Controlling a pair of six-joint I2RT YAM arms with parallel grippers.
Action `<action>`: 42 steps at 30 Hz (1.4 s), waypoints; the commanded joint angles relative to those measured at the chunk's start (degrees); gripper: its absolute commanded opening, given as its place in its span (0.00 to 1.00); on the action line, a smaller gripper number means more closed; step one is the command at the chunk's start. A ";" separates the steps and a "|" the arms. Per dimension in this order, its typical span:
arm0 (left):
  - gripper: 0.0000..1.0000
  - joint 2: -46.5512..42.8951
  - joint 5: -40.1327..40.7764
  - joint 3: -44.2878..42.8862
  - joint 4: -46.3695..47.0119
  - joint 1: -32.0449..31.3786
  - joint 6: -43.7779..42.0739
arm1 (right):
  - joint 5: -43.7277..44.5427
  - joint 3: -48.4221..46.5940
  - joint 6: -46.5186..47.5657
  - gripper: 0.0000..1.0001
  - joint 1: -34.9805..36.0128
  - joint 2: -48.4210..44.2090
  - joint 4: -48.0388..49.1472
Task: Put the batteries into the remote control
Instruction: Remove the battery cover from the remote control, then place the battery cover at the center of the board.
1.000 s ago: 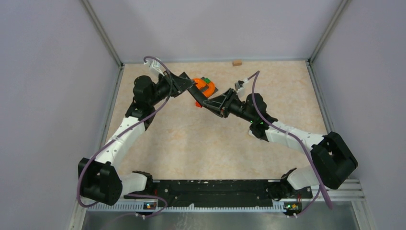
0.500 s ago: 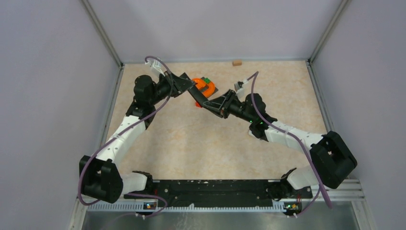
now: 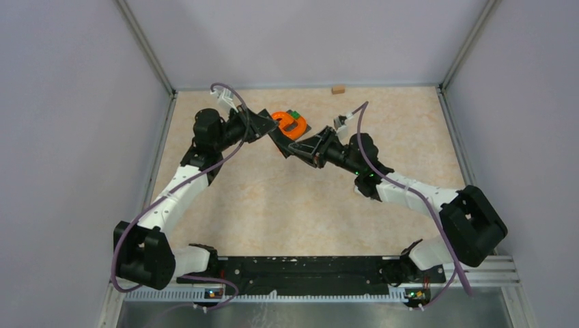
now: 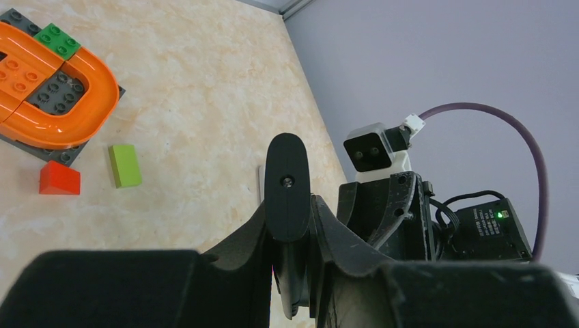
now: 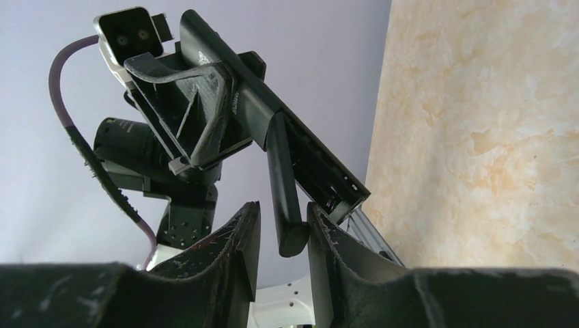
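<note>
My left gripper (image 3: 270,130) is shut on a long black remote (image 3: 280,142) and holds it in the air over the far middle of the table. In the left wrist view the remote's end (image 4: 287,178) stands up between the jaws of the left gripper (image 4: 290,212). In the right wrist view the remote (image 5: 307,154) shows its open battery bay, and a black cover strip (image 5: 281,178) hangs from it. My right gripper (image 5: 283,212) is open around that strip, which touches one finger. It also shows in the top view (image 3: 299,147). No batteries are in view.
An orange curved track on a grey baseplate (image 3: 292,123) with a green brick lies just behind the grippers. A loose red block (image 4: 59,179) and a green block (image 4: 124,165) lie beside it. A small tan block (image 3: 336,89) sits at the back wall.
The left gripper has sunk a little and the right has stayed put, with the remote between them. The red block seen below the left gripper earlier is now covered from above.
</note>
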State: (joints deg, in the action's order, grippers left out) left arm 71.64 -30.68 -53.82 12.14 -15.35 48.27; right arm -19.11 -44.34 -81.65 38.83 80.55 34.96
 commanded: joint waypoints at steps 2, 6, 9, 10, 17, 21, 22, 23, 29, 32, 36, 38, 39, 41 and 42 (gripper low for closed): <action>0.00 -0.55 -1.45 0.36 3.06 -0.11 0.11 | 0.48 -2.65 -0.27 0.29 -0.32 2.21 5.17; 0.00 -0.81 0.42 0.49 1.51 -0.11 -0.88 | 0.82 -2.56 0.32 0.08 -0.33 2.17 5.38; 0.00 -1.68 6.46 0.21 -2.62 -0.10 -3.43 | 1.52 -1.81 1.40 0.00 -0.33 0.54 4.98; 0.00 -1.94 8.71 0.21 -4.21 -0.10 -4.30 | 1.65 -1.54 1.83 0.00 -0.33 -0.04 4.88; 0.00 -3.34 24.03 1.96 -11.86 0.01 -6.62 | 4.98 2.07 6.36 0.00 -0.33 -3.95 -3.71; 0.00 -6.63 28.41 4.55 -10.81 -0.03 -6.74 | 10.96 5.18 10.93 0.00 -0.33 -4.33 -12.94; 0.00 -7.39 28.78 4.78 -10.60 -0.03 -7.03 | 11.84 6.59 11.79 0.00 -0.41 -4.04 -13.70; 0.00 -7.99 28.96 4.81 -10.61 -0.03 -7.31 | 12.59 7.20 12.65 0.00 -0.42 -3.56 -14.55; 0.00 -10.20 26.06 4.33 -10.29 0.00 -8.92 | 11.90 9.28 13.54 0.00 -0.51 2.27 -13.01; 0.04 -10.91 24.21 4.28 -10.09 -0.03 -9.07 | 12.93 9.44 13.93 0.00 -0.51 5.05 -13.88; 0.08 -11.26 18.57 4.41 -8.98 -0.02 -9.88 | 18.18 8.74 15.65 0.00 -0.51 6.21 -20.70; 0.07 -11.04 15.70 4.47 -8.20 -0.02 -10.06 | 18.84 7.87 17.07 0.00 -0.51 6.66 -24.02; 0.05 -10.88 14.64 4.41 -8.11 -0.03 -10.00 | 20.22 7.26 17.62 0.02 -0.51 6.91 -25.90; 0.01 -10.81 13.12 4.39 -8.10 -0.03 -9.56 | 21.19 6.36 18.59 0.13 -0.51 7.10 -28.89; 0.00 -10.84 12.57 4.41 -8.10 -0.02 -9.25 | 21.67 5.81 19.12 0.19 -0.51 6.92 -30.88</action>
State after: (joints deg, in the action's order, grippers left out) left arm 61.98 -12.84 -48.84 0.01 -15.42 39.42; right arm -1.63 -35.07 -65.84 38.81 87.18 11.25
